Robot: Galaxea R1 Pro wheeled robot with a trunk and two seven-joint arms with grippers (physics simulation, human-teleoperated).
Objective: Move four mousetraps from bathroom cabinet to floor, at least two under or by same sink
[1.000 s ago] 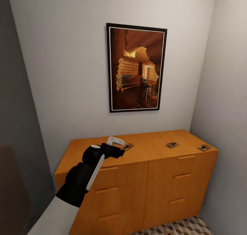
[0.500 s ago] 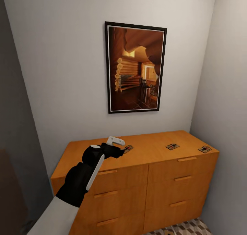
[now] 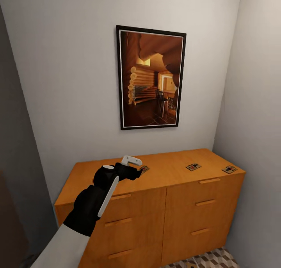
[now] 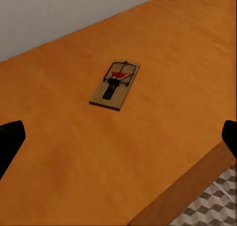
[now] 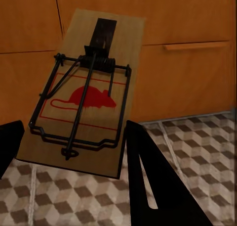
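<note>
The cabinet (image 3: 136, 205) stands against the wall with three mousetraps on its top. The left mousetrap (image 3: 145, 168) lies just beyond my left gripper (image 3: 136, 170); another mousetrap (image 3: 193, 167) and a third one (image 3: 229, 169) lie further right. In the left wrist view that near trap (image 4: 115, 84) lies flat on the cabinet top (image 4: 173, 48), ahead of my open left gripper (image 4: 118, 142). My right gripper (image 5: 71, 132) is shut on a mousetrap (image 5: 84, 102), held above the bathroom floor (image 5: 197, 137) in front of the drawers (image 5: 187, 18).
A framed picture (image 3: 150, 78) hangs above the cabinet. A wall (image 3: 253, 123) closes the right side right up to the cabinet's end, and a dark panel (image 3: 15, 182) stands at the left. Cube-pattern tiles (image 3: 210, 258) show at the cabinet's foot.
The whole head view has shifted slightly, so the camera moved; more of the cabinet's left end shows. My left gripper stays over the same trap.
</note>
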